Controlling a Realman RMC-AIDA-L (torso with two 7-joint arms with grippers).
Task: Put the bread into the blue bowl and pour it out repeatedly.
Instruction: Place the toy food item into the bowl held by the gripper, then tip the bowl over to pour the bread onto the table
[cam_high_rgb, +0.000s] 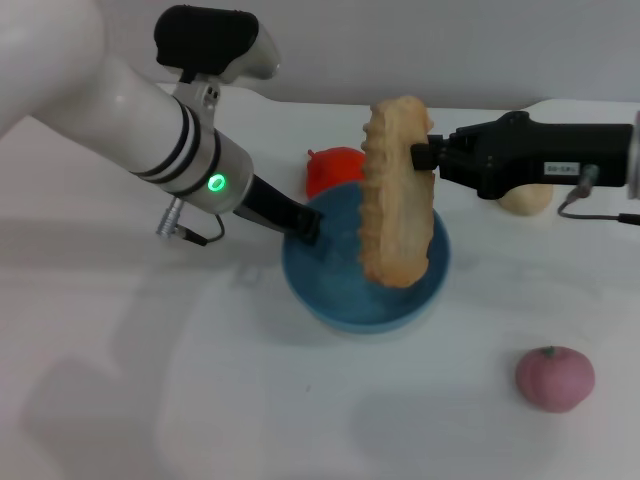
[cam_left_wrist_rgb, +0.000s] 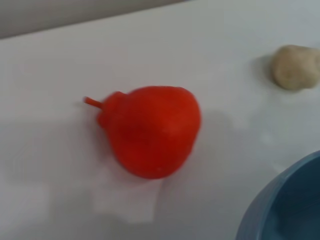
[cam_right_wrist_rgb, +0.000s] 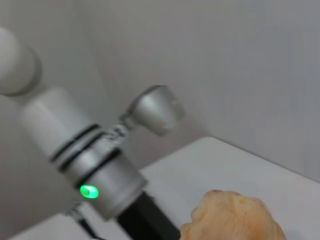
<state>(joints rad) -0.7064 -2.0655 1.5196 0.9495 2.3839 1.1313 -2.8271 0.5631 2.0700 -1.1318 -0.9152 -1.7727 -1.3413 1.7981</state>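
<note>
The bread (cam_high_rgb: 397, 195) hung upright over the blue bowl (cam_high_rgb: 330, 295), its lower end down inside the bowl or just above the floor; which, I could not tell. The right gripper (cam_high_rgb: 418, 155) had its jaws clamped on the loaf's upper part from the side, which kept it standing on end, ready, I judged, to be let go into the bowl. The left gripper (cam_high_rgb: 310, 228) sat at the bowl's far-left rim, jaws seemingly closed on the wall, likely to steady the bowl now and tip it afterwards.

Behind the bowl lay a red pear (cam_high_rgb: 333, 170), close to its far rim. A beige lump (cam_high_rgb: 527, 197) rested farther right, partly hidden behind the right arm, and a pink fruit (cam_high_rgb: 555, 378) sat well apart toward the front right. The surface (cam_high_rgb: 150, 400) was plain white, backed by a pale grey wall (cam_right_wrist_rgb: 225, 60).
</note>
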